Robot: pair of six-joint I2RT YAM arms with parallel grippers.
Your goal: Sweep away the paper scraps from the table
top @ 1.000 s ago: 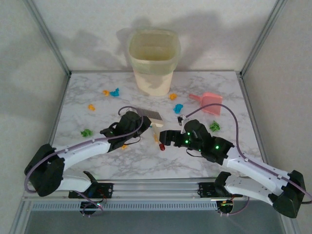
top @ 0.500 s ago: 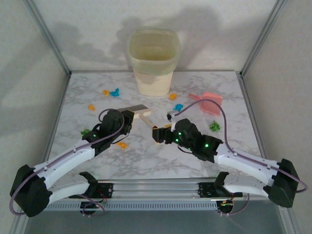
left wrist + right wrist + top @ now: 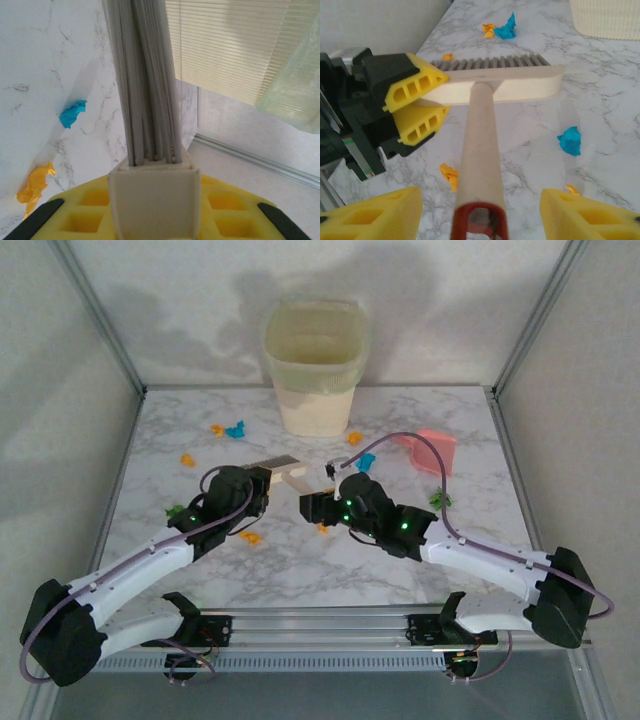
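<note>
Nine paper scraps are showing on the table in the top view, by my count: five orange, two blue, two green. Toward the left edge, two orange, one blue and one green are lying, the blue one right beside one of the orange ones. A third orange one is lying just beside my left arm.

My left gripper is clamping the left end of the head of the one brush, one yellow finger above it and one below. The bristles are facing the far edge. The handle is running toward my right gripper. Its two fingers are standing apart, one on each side of the handle, neither touching it.

A fourth orange scrap is lying just under that gripper. One orange and one blue are lying near the one bin at the far edge.

One green scrap is lying toward the right edge. The one pink dustpan is sitting beyond it, toward the far right corner.
</note>
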